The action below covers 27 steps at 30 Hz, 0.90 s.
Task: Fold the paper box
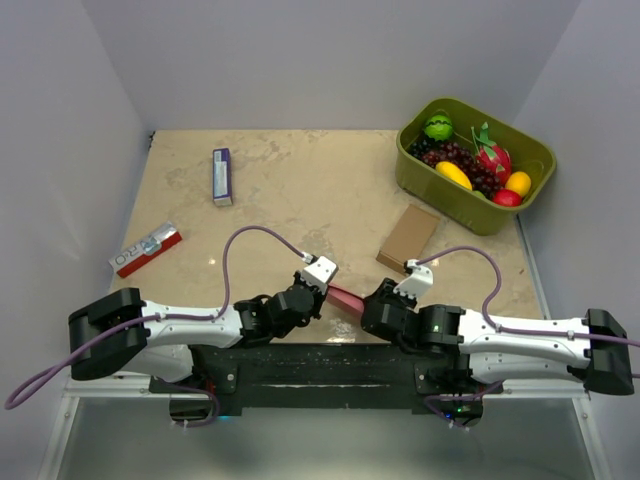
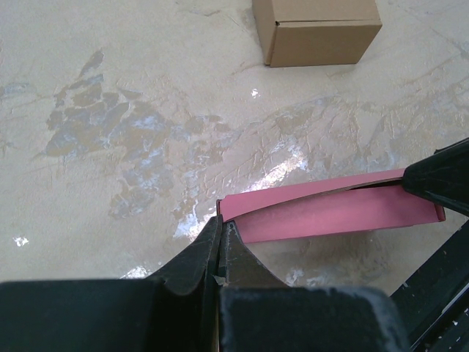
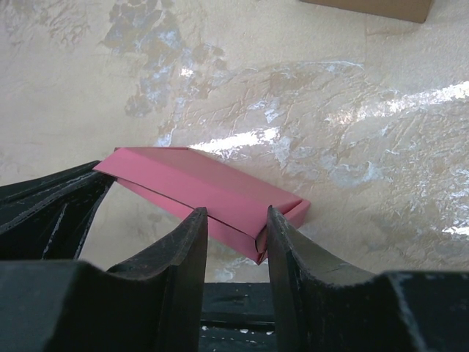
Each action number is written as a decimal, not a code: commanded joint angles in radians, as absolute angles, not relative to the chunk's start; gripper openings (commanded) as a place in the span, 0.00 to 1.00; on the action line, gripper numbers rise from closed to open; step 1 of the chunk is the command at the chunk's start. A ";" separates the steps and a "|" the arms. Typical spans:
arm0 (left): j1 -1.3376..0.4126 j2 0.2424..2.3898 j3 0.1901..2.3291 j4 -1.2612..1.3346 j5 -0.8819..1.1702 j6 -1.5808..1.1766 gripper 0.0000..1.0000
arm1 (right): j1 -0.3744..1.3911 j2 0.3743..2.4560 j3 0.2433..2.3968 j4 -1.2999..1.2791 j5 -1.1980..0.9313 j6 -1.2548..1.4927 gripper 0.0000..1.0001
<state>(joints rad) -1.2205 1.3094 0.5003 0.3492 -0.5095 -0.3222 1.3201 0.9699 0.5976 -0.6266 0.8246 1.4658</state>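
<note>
Above marble tabletop point(image 1: 300, 190), paper box point(image 1: 347, 298) bridges left hand point(image 2: 222, 229) and right hand point(image 3: 236, 220).

Paper box point(image 1: 347, 298) near middle of desk's front edge, between left claw point(image 1: 324, 286) and right claw point(image 1: 371, 304). Cardboard box point(image 1: 409, 238) behind it, rightwards; fruit bin point(image 1: 468, 212) far right; printed packet point(image 1: 146, 249) left.

Olive-green tub point(image 1: 450, 192) at far right corner, filled with fruit: dark grapes point(image 1: 462, 155), yellow piece point(image 1: 453, 174), red and green pieces. Brown cardboard box point(image 1: 409, 238) flat near right edge, just nearer than tub. Purple-white carton point(image 1: 222, 176) toward far left corner. Red-and-white packet point(image 1: 146, 248) by left edge. Beige marbled tabletop point(image 1: 300, 200), glossy.
</note>
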 commanded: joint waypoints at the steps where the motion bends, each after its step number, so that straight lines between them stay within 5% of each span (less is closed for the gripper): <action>1: -1.239 1.351 0.482 0.207 -0.426 -0.342 0.00 | 1.322 1.019 0.565 -0.604 0.812 1.500 0.28; 7: -1.239 1.355 0.482 0.201 -0.425 -0.345 0.00 | 1.327 1.008 0.583 -0.679 0.816 1.516 0.30; 15: -1.238 1.355 0.485 0.201 -0.423 -0.344 0.00 | 1.327 0.878 0.611 -0.762 0.862 1.542 0.49; 27: -1.239 1.347 0.483 0.192 -0.422 -0.345 0.00 | 1.327 0.931 0.617 -0.727 0.914 1.568 0.52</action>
<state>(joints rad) -1.2224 1.3125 0.5022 0.3496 -0.5022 -0.3225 1.3239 0.8928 0.5983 -0.7246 0.8345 1.5192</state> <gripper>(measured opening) 0.012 0.526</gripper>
